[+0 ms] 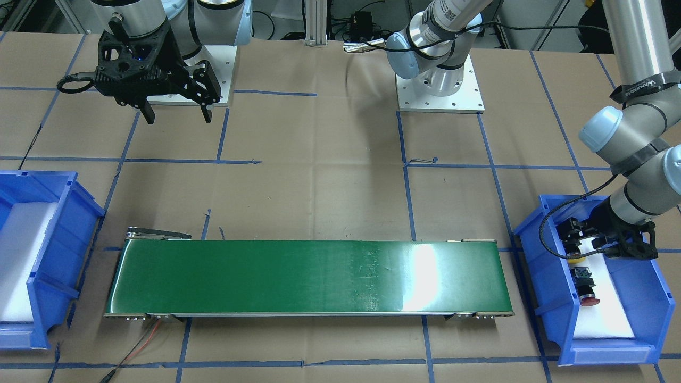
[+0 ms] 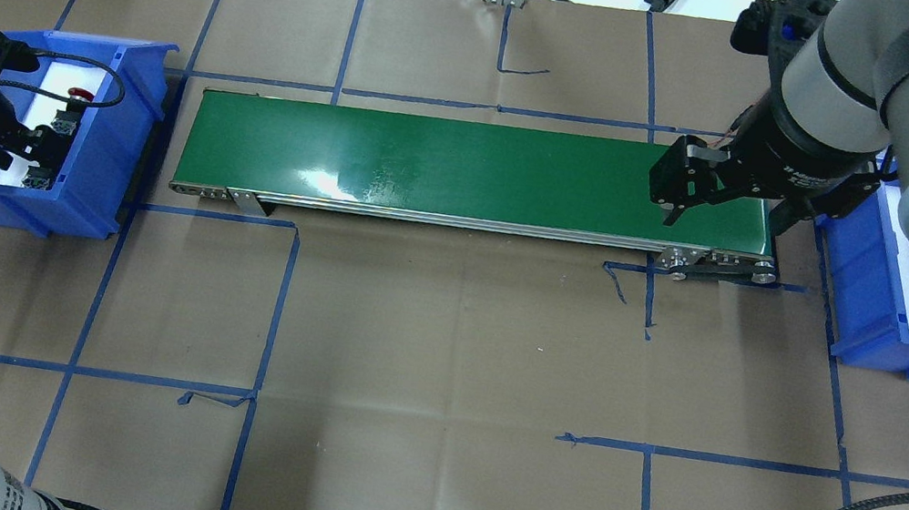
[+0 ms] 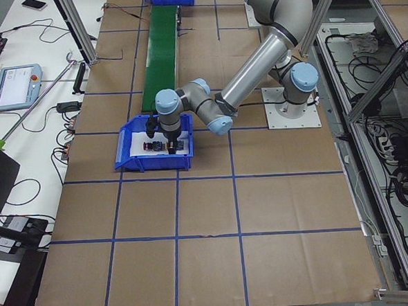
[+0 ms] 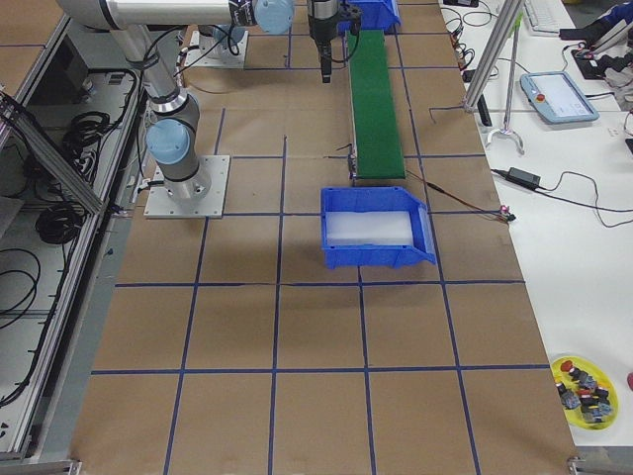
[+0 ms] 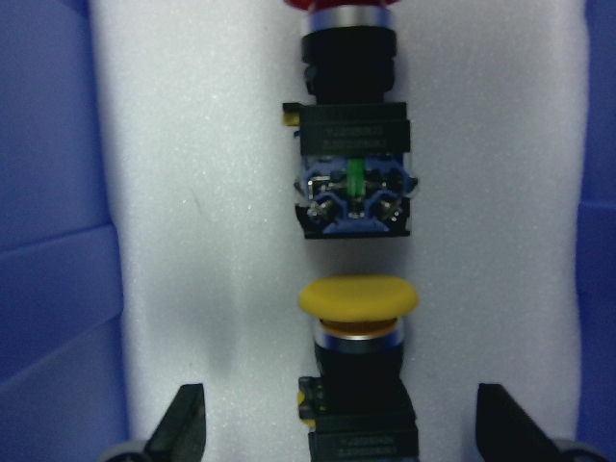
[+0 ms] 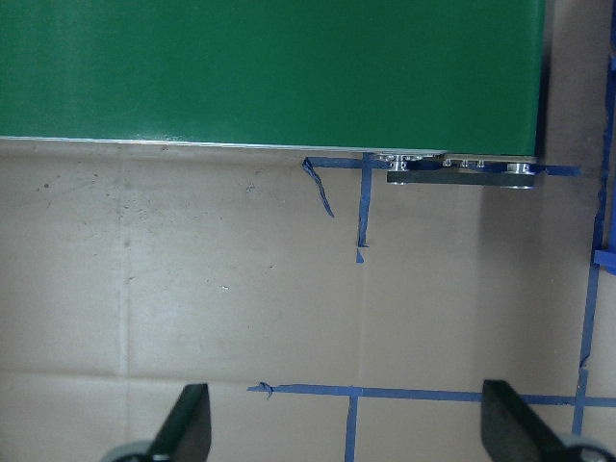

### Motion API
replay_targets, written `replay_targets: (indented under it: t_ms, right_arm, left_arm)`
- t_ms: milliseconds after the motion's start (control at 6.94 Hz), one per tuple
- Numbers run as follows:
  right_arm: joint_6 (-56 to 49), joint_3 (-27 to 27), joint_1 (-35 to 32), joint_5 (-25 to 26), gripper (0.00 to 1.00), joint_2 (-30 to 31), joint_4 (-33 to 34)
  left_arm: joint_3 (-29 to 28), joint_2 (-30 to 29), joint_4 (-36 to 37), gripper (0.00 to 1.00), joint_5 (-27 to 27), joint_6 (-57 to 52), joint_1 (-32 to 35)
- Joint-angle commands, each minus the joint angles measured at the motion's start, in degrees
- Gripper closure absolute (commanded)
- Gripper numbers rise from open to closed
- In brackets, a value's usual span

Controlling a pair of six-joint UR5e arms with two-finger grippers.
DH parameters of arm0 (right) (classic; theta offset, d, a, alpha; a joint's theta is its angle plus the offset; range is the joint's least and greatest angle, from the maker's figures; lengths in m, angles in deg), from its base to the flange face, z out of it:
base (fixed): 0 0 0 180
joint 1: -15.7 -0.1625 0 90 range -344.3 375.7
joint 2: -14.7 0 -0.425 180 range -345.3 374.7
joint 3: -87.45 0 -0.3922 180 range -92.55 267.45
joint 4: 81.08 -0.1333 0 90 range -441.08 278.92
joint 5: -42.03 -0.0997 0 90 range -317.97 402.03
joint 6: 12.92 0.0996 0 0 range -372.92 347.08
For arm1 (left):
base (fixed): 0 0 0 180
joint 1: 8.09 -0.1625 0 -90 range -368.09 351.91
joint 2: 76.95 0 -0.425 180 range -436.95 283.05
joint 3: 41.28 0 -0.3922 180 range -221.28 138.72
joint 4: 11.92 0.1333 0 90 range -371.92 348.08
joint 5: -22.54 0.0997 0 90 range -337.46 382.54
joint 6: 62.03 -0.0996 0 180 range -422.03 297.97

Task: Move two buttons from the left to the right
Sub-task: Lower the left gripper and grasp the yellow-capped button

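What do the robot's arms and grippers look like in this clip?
The left arm and right arm are silver tubes with pale blue joint caps, on white base plates. A lettered black strap rings the left arm; a black cable runs to each wrist. The left gripper and right gripper are black, two-fingered.

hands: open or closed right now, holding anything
Left hand: open, fingers on either side of the yellow button, not gripping it.
Right hand: open, empty.
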Motion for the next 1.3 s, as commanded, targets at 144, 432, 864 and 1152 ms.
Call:
replay_targets:
  t_ms: [144, 432, 864, 1152]
  right_arm:
    - [0.0, 0.0, 0.0, 0.0, 0.00, -0.1, 0.0]
    - [0.0, 0.0, 0.0, 0.0, 0.00, -0.1, 0.0]
    - [0.0, 0.0, 0.0, 0.0, 0.00, -0.1, -0.1]
    - [0.0, 0.5, 0.0, 0.0, 0.00, 0.1, -0.3]
  left_arm:
    - [0.2, -0.2, 0.6, 0.55, 0.2, 0.0, 0.2]
    - [-0.6, 0.3, 0.2, 0.86, 0.1, 2.0, 0.3]
    - [-6.2, 6.0, -9.0, 0.86, 0.3, 1.5, 0.3]
    - [-14.5, 7.2, -20.7, 0.86, 0.3, 1.3, 0.3]
